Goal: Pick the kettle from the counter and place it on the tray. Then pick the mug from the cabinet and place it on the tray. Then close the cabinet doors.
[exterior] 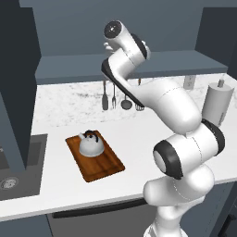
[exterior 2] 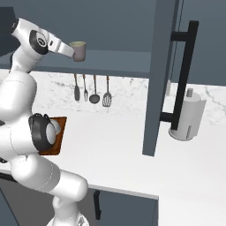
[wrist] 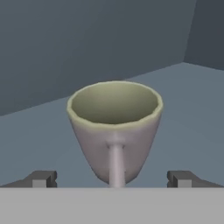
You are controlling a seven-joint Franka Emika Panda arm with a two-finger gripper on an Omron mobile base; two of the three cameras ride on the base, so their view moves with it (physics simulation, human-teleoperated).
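The silvery kettle with its black handle stands on the reddish-brown tray, which lies on the white counter. The beige mug stands upright on the shelf of the open cabinet. My gripper is raised to the shelf, open, right in front of the mug. The mug's handle points toward the hand, and a fingertip shows on either side of it without touching. Both cabinet doors stand open.
The right door and its black bar handle jut out over the counter. A grey paper-towel roll stands behind it. Utensils hang on the backsplash below the shelf. The left door hangs above a sink.
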